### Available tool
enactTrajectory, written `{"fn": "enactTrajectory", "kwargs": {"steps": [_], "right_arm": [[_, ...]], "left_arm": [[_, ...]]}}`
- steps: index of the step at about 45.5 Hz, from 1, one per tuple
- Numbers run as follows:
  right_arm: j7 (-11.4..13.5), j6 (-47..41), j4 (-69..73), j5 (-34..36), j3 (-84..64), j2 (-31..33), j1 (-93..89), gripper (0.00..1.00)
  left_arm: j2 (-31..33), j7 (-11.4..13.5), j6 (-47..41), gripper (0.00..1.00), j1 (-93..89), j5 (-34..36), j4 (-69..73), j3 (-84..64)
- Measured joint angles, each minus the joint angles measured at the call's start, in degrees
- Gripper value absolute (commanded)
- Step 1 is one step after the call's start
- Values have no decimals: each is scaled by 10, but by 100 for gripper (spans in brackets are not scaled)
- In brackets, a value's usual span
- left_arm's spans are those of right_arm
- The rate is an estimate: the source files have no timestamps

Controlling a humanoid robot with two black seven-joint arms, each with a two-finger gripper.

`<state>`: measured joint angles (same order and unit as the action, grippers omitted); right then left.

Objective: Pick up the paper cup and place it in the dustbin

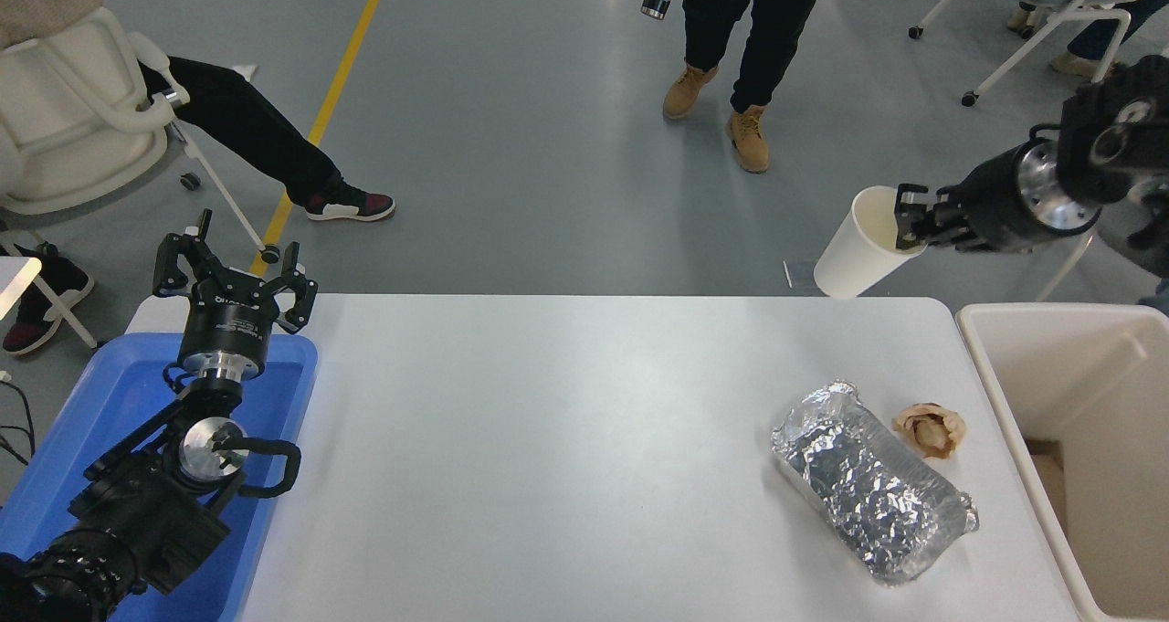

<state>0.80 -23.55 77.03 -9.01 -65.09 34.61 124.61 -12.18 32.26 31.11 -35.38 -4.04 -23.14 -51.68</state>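
Dustbin mouth open — foil container, paper wad crowd its left.

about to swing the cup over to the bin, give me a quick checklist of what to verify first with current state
1. Paper cup held at its rim by the right gripper: ok.
2. Cup lifted clear of the table: ok.
3. Cup over the dustbin: not ok, it hangs left of the bin's rim.
4. Bin mouth unobstructed: ok in the part that shows.
5. Foil container and brown paper wad out of the path: ok.
6. Left gripper parked over the blue tray: ok.
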Motion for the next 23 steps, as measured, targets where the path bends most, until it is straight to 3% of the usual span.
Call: {"fn": "enactTrajectory", "kwargs": {"steps": [23], "right_arm": [[0,-27,19,-7,-7,27,64,0]], "left_arm": [[0,0,0,99,0,0,0,0]]}}
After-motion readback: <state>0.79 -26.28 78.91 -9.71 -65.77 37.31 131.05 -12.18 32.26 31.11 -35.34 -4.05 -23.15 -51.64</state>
